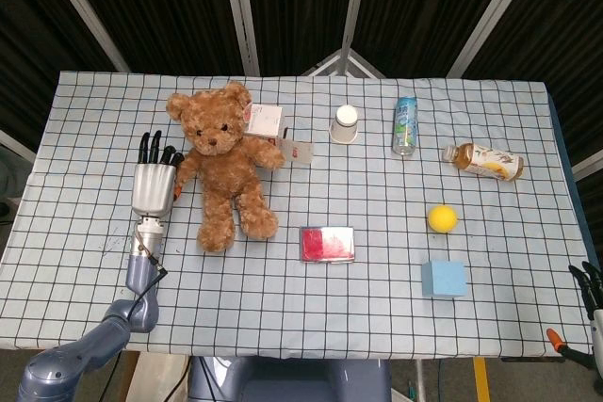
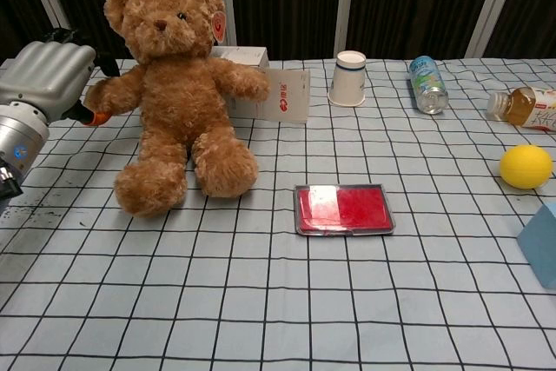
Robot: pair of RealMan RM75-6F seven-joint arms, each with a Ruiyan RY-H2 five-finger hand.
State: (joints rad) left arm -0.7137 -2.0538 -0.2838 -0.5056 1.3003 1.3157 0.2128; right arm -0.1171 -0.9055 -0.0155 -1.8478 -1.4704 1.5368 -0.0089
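Setting was a robot test lab: table (image 1: 311, 308) under a blue checked cloth, unrelated test items spaced across it, dark curtain panels with metal frame struts (image 1: 241, 11) behind.
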